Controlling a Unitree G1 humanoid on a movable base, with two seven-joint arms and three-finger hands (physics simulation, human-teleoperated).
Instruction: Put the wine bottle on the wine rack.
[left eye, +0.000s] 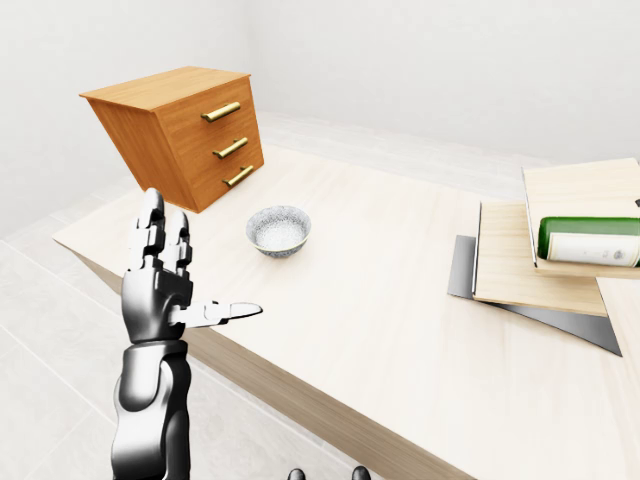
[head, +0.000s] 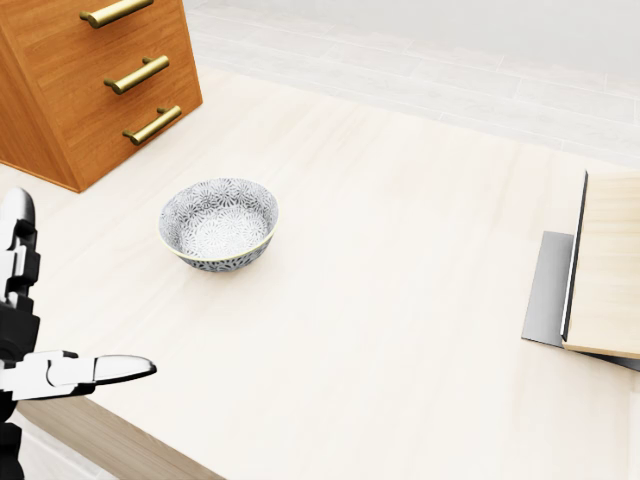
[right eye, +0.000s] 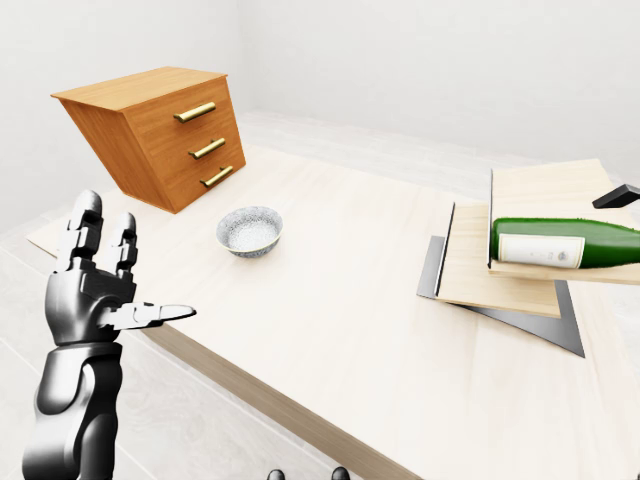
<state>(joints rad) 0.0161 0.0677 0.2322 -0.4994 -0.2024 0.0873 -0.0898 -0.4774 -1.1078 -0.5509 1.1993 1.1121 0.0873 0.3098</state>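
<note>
We see the wine bottle (right eye: 565, 243) lying on its side on the wooden rack (right eye: 505, 262) at the table's (right eye: 350, 300) right edge. Left hand (left eye: 160, 290) raised at the near-left edge, fingers spread, empty. Right hand unseen.

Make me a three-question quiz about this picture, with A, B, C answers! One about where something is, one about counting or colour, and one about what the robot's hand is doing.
1. In the right-eye view, where is the wine bottle?
A. Lying on the wooden rack at the right
B. Inside the bowl
C. On top of the drawers

2. How many gold handles does the drawer chest have?
A. One
B. Three
C. Five

3. What is the left hand doing?
A. Gripping the bottle
B. Holding the bowl
C. Raised with fingers open, holding nothing

Answers: 1 A, the green bottle lies on its side on the wooden boards. 2 B, three handles show down its face. 3 C, its fingers are spread and apart from everything.
</note>
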